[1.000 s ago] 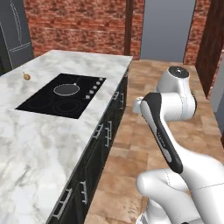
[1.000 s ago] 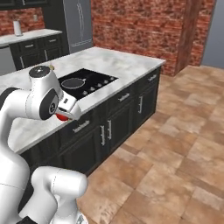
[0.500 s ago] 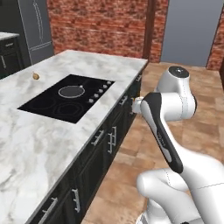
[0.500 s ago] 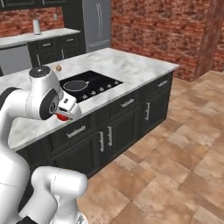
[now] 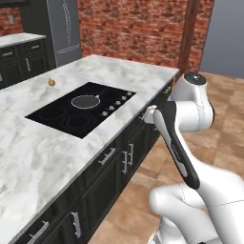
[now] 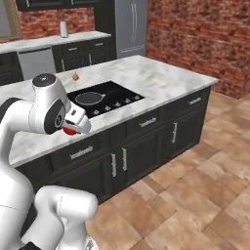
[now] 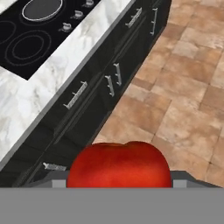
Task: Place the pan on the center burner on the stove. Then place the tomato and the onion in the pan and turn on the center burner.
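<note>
1. tomato [image 7: 119, 165]: glossy bright red, a paler sheen on top, right at the gripper's tips.
2. stove [image 5: 78, 114]: black glass with grey ring outlines and silver knobs, ahead of the hand.
3. pan [image 5: 86, 101]: dark grey inside, lighter metallic rim.
4. onion [image 5: 51, 82]: tan-yellow.
5. counter [image 5: 43, 157]: white marble, grey veins.
6. cabinets [image 7: 100, 89]: black, silver handles.
7. floor [image 7: 183, 96]: brown tile.

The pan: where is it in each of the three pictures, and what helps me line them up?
Left base view: the pan sits on the stove, left of centre.
Right base view: upper left of centre, past the arm.
Hand view: top left corner.
Shared landmark: the row of silver knobs beside it.
</note>
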Robot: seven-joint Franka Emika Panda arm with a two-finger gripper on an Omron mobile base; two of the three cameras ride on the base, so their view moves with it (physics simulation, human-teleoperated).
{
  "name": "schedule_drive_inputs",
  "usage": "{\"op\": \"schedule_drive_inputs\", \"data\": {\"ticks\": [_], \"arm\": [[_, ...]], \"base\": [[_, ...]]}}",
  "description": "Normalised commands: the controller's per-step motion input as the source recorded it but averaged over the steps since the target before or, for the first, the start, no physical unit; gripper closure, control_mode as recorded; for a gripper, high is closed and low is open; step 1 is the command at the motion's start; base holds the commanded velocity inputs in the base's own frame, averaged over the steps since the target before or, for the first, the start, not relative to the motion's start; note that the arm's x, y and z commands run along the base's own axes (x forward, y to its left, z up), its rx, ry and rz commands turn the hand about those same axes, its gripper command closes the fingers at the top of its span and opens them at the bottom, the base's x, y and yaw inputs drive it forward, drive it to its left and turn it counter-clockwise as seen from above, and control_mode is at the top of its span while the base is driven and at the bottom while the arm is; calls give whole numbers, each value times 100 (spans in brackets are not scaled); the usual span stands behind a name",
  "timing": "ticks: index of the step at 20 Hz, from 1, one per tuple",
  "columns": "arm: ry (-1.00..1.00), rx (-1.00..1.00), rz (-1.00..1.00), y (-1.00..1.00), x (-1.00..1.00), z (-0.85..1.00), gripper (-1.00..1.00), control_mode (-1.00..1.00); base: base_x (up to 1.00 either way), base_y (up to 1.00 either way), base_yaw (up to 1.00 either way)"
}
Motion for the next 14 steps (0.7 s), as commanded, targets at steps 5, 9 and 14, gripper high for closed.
{"op": "schedule_drive_inputs", "data": {"ticks": [5, 9, 14], "arm": [[0, 0, 0, 0, 0, 0, 100, 100], [0, 0, 0, 0, 0, 0, 100, 100], [0, 0, 0, 0, 0, 0, 100, 100]], "base": [[28, -59, 28], [30, -54, 27], [27, -55, 28]]}}
